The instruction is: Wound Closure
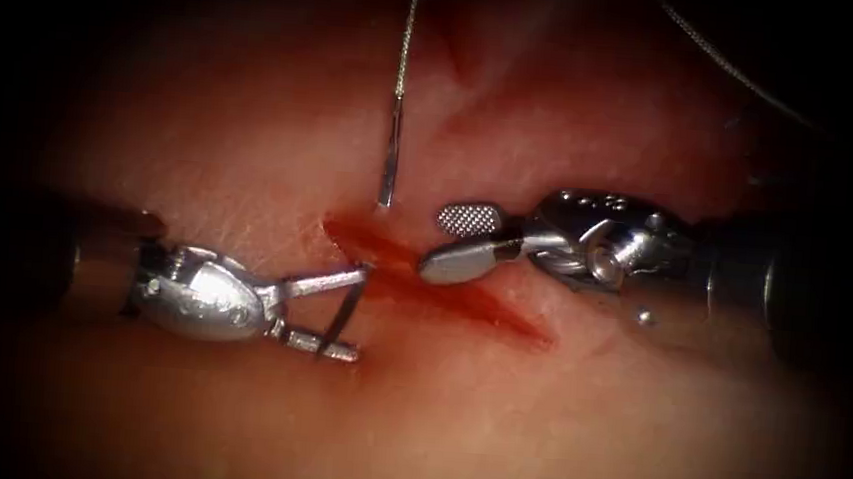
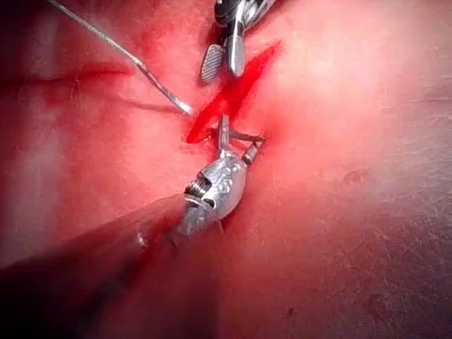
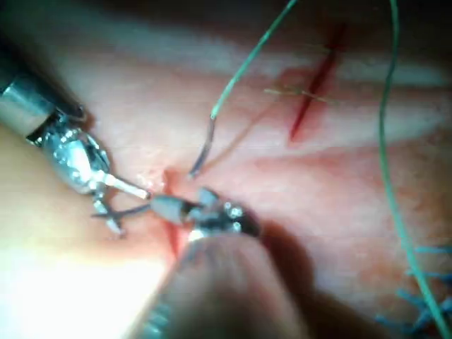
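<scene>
The cut [image 1: 463,297] runs slantwise across the tissue [image 1: 253,137], wet with red fluid. The curved needle is in the tissue. Its tail end [image 1: 389,162] stands out just above the cut's left end, with the thread [image 1: 408,28] running up from it. Its thin tip part [image 1: 344,314] comes out on the cut's left side. My left tool [image 1: 359,316] holds nothing, its jaws open around that tip part. The right tool [image 1: 433,240] is open over the cut and holds nothing. The left wrist view has the needle tail [image 2: 164,93] and left jaws [image 2: 240,139]. The right wrist view has the right jaws [image 3: 169,206].
The thread [image 3: 387,141] loops round to the right of the tissue. A second red mark [image 3: 314,92] crossed by a pale strand lies farther off. Blue cut thread ends [image 3: 424,311] lie near the tissue's edge. A small shiny drop [image 1: 647,317] sits under the right tool's wrist.
</scene>
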### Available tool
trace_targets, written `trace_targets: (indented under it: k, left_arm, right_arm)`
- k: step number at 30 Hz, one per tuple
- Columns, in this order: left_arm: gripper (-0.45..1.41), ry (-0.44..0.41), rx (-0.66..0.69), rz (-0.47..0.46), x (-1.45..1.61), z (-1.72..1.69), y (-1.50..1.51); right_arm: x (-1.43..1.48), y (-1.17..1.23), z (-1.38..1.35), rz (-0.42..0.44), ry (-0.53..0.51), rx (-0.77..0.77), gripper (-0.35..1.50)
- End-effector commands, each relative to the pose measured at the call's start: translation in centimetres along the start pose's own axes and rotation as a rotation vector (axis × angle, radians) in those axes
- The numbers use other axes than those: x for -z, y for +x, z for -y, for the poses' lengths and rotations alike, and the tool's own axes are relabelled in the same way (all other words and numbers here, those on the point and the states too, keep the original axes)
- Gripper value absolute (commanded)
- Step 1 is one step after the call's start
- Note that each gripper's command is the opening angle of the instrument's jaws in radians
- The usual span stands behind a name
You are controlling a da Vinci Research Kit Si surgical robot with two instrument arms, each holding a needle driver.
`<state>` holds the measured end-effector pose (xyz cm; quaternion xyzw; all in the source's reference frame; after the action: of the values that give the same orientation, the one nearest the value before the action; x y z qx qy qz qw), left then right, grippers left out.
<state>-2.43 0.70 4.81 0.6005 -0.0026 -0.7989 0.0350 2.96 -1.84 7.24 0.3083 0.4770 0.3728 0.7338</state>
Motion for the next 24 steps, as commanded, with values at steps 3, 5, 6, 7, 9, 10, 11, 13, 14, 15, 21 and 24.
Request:
trace_targets:
  k: [3, 5, 6, 7, 9, 10, 11, 13, 14, 15, 21, 24]
  left_arm:
    - [0.51, 0.003, 0.000, 0.000, -0.11, 0.02, -0.05]
    - [0.47, 0.003, 0.000, 0.000, -0.13, 0.03, -0.05]
    - [0.44, 0.001, 0.000, -0.002, -0.14, 0.04, -0.06]
    - [0.36, 0.000, -0.001, -0.003, -0.13, 0.05, -0.06]
    - [0.12, 0.020, 0.011, 0.012, -0.10, 0.05, -0.08]
    - [0.07, 0.029, 0.059, 0.022, -0.09, 0.05, -0.08]
    - [0.02, 0.036, 0.107, 0.028, -0.07, 0.05, -0.08]
    - [-0.15, 0.038, 0.156, 0.035, -0.03, 0.06, -0.07]
    - [-0.15, 0.036, 0.157, 0.041, -0.01, 0.06, -0.06]
    - [-0.21, 0.033, 0.170, 0.054, 0.02, 0.07, -0.04]
    - [-0.45, 0.019, 0.277, 0.054, 0.20, 0.09, 0.27]
    - [-0.45, -0.008, 0.352, 0.042, 0.27, 0.09, 0.50]
  right_arm:
    - [-0.11, 0.00, -0.01, -0.002, 0.001, 0.001, 1.23]
    - [-0.12, 0.00, -0.01, -0.002, 0.001, 0.001, 1.23]
    - [-0.12, 0.00, -0.01, -0.002, 0.001, 0.001, 1.23]
    - [-0.12, 0.00, 0.00, -0.002, 0.001, 0.001, 1.23]
    - [-0.12, 0.00, 0.00, -0.002, 0.001, 0.001, 1.23]
    - [-0.12, 0.00, 0.00, -0.002, 0.001, 0.001, 1.23]
    - [-0.12, 0.00, 0.00, -0.002, 0.001, 0.001, 1.23]
    - [-0.12, 0.00, 0.01, -0.002, 0.001, 0.001, 1.23]
    - [-0.12, 0.00, 0.01, -0.002, 0.001, 0.001, 1.23]
    - [-0.12, 0.00, 0.01, -0.002, 0.001, 0.001, 1.21]
    - [-0.12, 0.01, 0.01, -0.002, 0.001, 0.000, 1.19]
    - [-0.12, 0.01, 0.01, -0.002, 0.001, 0.000, 1.19]
